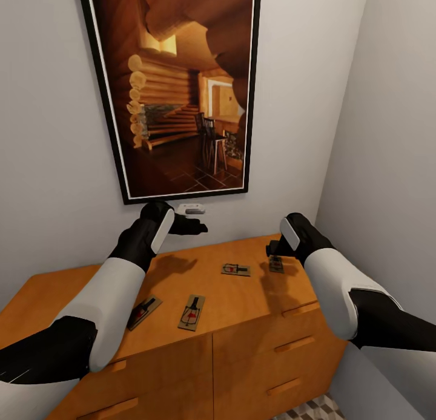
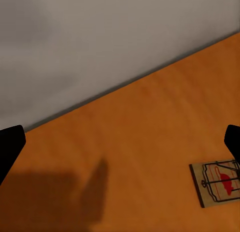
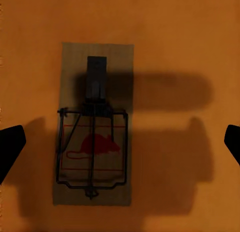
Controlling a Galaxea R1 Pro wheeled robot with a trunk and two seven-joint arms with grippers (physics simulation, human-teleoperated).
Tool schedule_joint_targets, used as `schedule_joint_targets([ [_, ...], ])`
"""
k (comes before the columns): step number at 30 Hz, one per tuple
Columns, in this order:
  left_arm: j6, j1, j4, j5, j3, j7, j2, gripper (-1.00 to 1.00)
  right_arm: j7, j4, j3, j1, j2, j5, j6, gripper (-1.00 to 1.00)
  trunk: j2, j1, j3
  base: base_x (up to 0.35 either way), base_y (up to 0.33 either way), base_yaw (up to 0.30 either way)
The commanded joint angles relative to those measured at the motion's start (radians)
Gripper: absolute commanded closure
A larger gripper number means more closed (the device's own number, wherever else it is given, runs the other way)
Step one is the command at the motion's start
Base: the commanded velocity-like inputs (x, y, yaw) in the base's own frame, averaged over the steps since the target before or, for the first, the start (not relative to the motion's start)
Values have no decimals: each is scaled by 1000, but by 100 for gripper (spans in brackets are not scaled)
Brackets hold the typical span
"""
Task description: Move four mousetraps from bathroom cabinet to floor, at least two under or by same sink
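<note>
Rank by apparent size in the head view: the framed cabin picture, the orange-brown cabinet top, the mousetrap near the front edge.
1. Orange-brown wooden cabinet top and black-framed log-cabin picture: look alike, no clear order.
2. Small brown mousetrap: clearly smallest.

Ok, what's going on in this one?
The robot faces the cabinet, whose top carries four mousetraps. Its right hand hangs open directly above the rightmost mousetrap, fingers apart and not touching it. The left hand hovers open near the wall. The other traps lie untouched; none is on the floor yet.

Cabinet [image 1: 254, 275] top open above; walls [image 1: 387, 135] hem back and right.
</note>
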Motion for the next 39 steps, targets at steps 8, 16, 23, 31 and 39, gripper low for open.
schedule_joint_targets([
  [8, 4, -1, 0, 1, 0, 0, 0, -100, -10, 1, -4, -1, 3, -12, -7, -100, -1, 0, -1, 0, 0, 0],
  [16, 4, -1, 1, 1, -1, -2, 0, -100, -10, 6, -4, -1, 8, -22, -29, -100, -1, 0, -1, 0, 0, 0],
  [23, 4, -1, 2, 1, 0, -1, 0, -100, -10, 46, -4, -1, 11, -62, -65, -100, -1, 0, -1, 0, 0, 0],
  [31, 4, -1, 2, 2, 0, -1, 0, -100, -10, 82, -3, -1, 9, -79, -101, -100, -1, 0, -1, 0, 0, 0],
  [39, 4, -1, 2, 3, 1, -2, 0, -100, -10, 91, -2, -1, 8, -83, -113, -100, -1, 0, -1, 0, 0, 0],
])
